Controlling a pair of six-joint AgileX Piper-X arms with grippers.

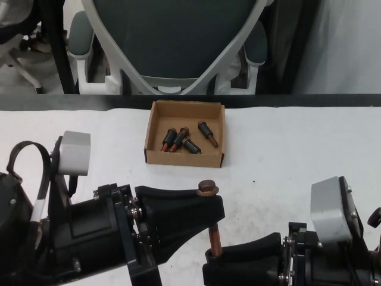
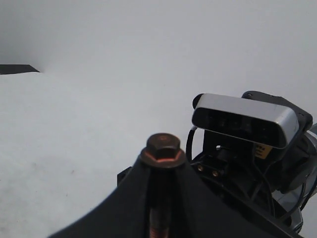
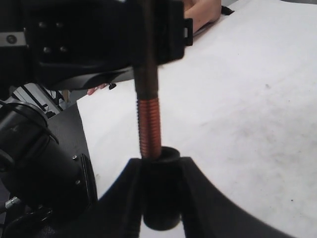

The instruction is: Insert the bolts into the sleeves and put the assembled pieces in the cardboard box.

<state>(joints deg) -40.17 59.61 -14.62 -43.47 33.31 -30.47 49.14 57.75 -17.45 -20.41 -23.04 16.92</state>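
— Where is the bolt (image 1: pixel 214 238)?

— Upright above the near edge of the bench (image 1: pixel 286 149), between the two arms. The left gripper (image 1: pixel 205 199) clamps it just under the hexagonal head, fingers closed tight on the shank. Its coppery threaded end points down into the mouth of the sleeve (image 3: pixel 161 198); how deep it sits I cannot tell.

— And the sleeve?

— The right gripper (image 1: pixel 217 256) holds it upright, fingers drawn narrow on either side of the black cylinder.

— What else is around?

— The cardboard box (image 1: pixel 178 158) stands farther out on the white cover, near the bench's far edge and well apart from both grippers. Four assembled pieces (image 1: pixel 180 138) lie loose in it, three bunched together and one apart towards a corner. Behind the bench stands a chair (image 1: pixel 178 36) with a white frame and dark padding.

— Does anything block the sight?

— In the high view the left gripper's black fingers cover the middle of the bolt. In the left wrist view those fingers hide most of the shank, leaving the head (image 2: pixel 162 148) in sight, and the right arm's silver camera (image 2: pixel 242 119) rises just beyond it. In the right wrist view the left gripper's dark body hides the bolt's upper part.

— Any writing?

— A small yellow sticker (image 2: pixel 261 151) sits below that silver camera; its print is too small to read.
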